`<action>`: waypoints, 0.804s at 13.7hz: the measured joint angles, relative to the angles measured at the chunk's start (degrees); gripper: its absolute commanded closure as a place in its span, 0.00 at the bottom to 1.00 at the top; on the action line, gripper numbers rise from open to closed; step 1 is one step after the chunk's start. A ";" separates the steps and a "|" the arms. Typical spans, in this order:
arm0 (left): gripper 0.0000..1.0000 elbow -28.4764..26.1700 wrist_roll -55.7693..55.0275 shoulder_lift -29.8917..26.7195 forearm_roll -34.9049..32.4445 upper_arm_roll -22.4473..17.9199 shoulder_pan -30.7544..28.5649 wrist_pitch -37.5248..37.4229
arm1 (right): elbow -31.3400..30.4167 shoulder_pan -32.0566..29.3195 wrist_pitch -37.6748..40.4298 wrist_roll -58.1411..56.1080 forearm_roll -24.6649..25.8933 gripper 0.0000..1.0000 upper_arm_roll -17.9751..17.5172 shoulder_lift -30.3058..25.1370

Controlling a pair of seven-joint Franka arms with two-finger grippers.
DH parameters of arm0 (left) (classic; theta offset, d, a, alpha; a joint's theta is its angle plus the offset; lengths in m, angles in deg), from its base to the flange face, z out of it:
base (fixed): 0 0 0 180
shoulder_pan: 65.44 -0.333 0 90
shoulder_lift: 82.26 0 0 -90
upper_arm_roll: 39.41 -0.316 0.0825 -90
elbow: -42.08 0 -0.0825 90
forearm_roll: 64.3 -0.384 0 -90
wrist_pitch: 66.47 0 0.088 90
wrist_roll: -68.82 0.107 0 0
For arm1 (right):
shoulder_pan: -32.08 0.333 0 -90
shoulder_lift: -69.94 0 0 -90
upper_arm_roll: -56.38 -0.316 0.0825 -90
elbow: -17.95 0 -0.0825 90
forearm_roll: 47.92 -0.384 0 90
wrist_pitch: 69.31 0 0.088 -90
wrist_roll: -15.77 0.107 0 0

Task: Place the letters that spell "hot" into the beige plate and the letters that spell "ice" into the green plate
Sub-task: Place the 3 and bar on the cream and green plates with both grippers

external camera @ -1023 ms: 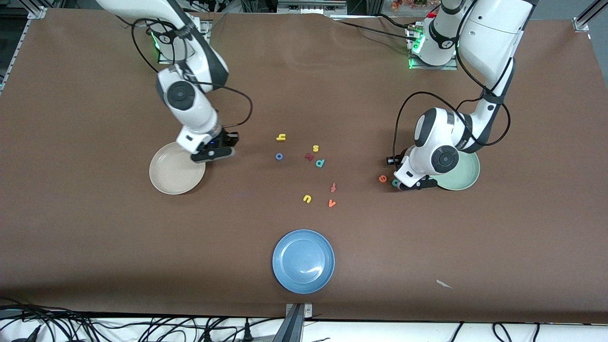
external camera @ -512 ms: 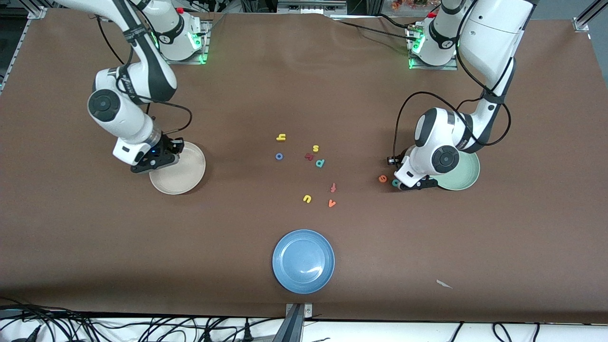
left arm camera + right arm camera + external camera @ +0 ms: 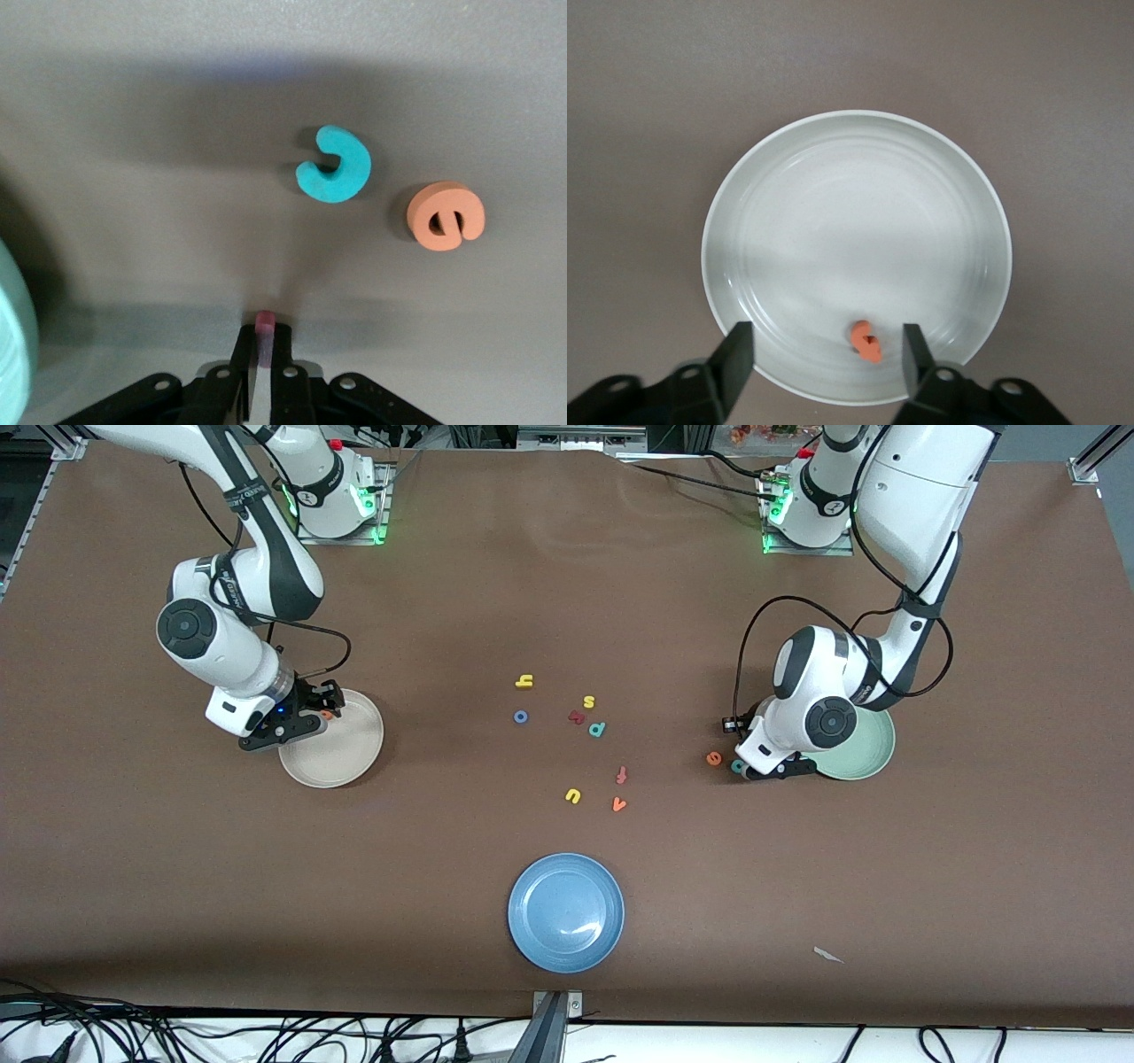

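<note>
Right pincer point(image 3: 824, 354): you see it released, jaws apart over the beige plate point(image 3: 744, 177), orange t point(image 3: 866, 341) lying in the plate between them | Left pincer point(image 3: 262, 354): clenched on the dark red i point(image 3: 263, 329), low over the tabletop point(image 3: 567, 584) beside the green plate point(image 3: 864, 757); teal c point(image 3: 334, 165) and orange e point(image 3: 446, 216) lie just ahead | yellow h point(image 3: 524, 682), blue o point(image 3: 521, 716): mid-tabletop, well apart from both pincers.
</note>
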 measured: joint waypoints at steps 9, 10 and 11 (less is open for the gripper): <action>1.00 14.40 9.40 -6.11 0.00 -0.71 -8.87 -28.35 | 3.21 15.69 -0.48 23.96 -4.72 0.00 -1.64 0.86; 1.00 14.43 11.94 -6.29 -0.01 -0.76 -10.51 -28.78 | 4.10 18.09 -0.86 27.86 -4.72 0.00 -1.68 1.71; 1.00 14.33 14.13 -6.24 -0.57 -0.82 -12.02 -28.92 | 5.09 20.29 -1.71 31.62 -4.72 0.00 -1.69 2.87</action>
